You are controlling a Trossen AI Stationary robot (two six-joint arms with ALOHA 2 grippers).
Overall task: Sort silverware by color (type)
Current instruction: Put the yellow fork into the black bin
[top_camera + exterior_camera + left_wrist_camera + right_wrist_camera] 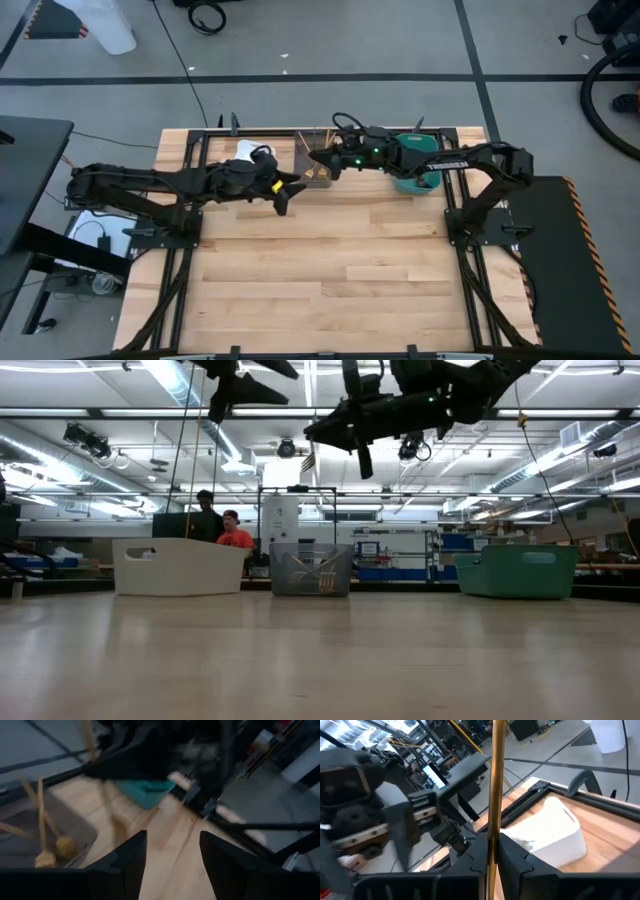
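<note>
While both arms reach in toward the middle of the table's far edge, the right gripper [492, 852] is the one holding something: its jaws are closed on a gold utensil [495, 785], whose slim handle rises straight up out of the fingers. From above, that gripper [322, 160] hangs over the grey bin [318, 176], which stands at the middle of the far edge. More gold utensils [47, 847] lie and lean inside this bin, their handles poking above its rim; through its mesh wall they also show at table height [322, 572].

The left gripper [284, 198] is just beside the grey bin, on the near-left side of it, above bare wood. Its jaws stand open with nothing between them, and the two fingers [132, 860] frame only the tabletop.

Along the far edge, the white bin [245, 152] stands left of the grey one and the teal bin [416, 165] right of it, partly under the right arm. Across the room behind the table, two people [222, 528] are visible past the white bin.
</note>
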